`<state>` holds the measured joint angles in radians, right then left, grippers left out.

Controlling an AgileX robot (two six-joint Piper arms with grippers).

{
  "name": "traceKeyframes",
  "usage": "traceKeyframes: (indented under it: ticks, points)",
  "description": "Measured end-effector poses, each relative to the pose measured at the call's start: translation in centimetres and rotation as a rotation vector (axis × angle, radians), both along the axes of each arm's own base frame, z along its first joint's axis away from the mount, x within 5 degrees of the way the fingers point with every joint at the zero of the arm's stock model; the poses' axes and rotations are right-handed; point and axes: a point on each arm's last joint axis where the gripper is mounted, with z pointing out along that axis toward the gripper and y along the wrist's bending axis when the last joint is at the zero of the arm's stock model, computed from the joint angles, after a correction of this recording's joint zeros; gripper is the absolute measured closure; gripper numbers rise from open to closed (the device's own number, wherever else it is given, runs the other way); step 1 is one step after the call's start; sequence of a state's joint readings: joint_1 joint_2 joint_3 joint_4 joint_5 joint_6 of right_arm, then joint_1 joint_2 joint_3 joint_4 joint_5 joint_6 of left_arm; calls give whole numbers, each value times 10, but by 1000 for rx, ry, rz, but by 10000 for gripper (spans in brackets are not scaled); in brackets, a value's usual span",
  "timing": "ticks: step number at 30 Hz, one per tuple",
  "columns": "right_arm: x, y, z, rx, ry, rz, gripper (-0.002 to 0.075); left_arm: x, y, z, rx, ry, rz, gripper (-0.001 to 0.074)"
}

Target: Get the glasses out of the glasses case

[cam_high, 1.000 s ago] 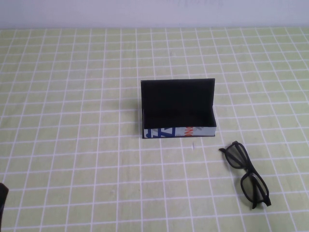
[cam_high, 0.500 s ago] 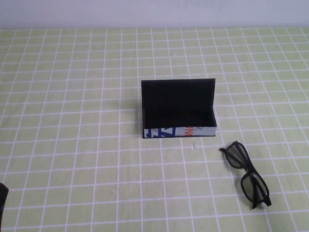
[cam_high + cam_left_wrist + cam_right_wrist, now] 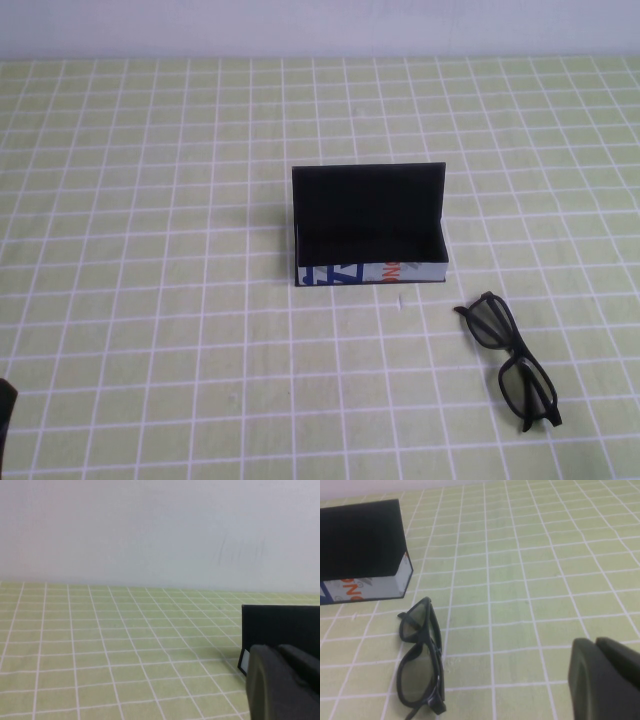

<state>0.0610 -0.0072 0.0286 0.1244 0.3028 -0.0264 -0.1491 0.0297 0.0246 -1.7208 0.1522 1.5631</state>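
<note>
Only the right pincer has shifted since the earlier frames. On the green checked tabletop [image 3: 150,200] the glasses case [image 3: 368,228] stands with its lid upright and its black inside bare. The glasses [image 3: 510,362] lie folded just beside it, toward the robot's right, so the removal looks done. Left pincer [image 3: 285,685] sits parked at the near left edge and right pincer [image 3: 607,680] near the glasses; both are closed.
</note>
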Motion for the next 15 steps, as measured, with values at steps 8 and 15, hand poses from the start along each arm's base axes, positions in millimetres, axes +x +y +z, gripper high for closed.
traceKeyframes:
  ticks: [8, 15]
  points:
    - [0, 0, -1, 5, 10, -1, 742, 0, 0, 0, 0, 0, 2, 739]
    - [0, 0, -1, 2, 10, -2, 742, 0, 0, 0, 0, 1, 4, 739]
